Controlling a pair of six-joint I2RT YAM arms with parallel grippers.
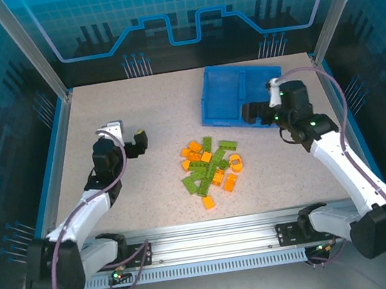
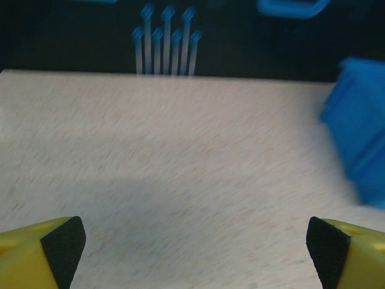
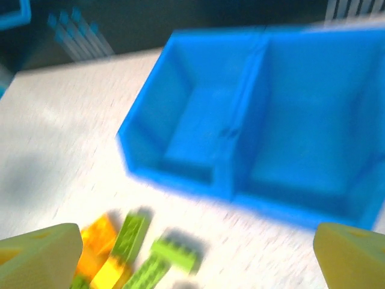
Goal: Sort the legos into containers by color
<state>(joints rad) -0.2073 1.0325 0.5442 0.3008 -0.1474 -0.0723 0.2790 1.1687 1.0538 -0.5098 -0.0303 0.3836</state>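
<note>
Top view: the legos (image 1: 210, 163) lie heaped mid-surface (image 1: 149, 194), orange and green tangled together, and nothing shows in the tray (image 1: 224, 100). A pinch into that heap could lift two colours at once or scatter pieces. The left claw (image 1: 125, 134) hangs wide, left of the pile. The right claw (image 1: 256, 109) is wide at the tray's near edge, its elbow bent.

Left wrist view: spread fingers over bare surface, with the tray at the right.

Right wrist view: wide fingers, legos just below and the tray ahead. A low sweep could shove the tray.

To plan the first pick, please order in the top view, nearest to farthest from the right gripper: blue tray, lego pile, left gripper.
1. blue tray, back right, directly at the right gripper.
2. lego pile, table centre.
3. left gripper, left side.
</note>
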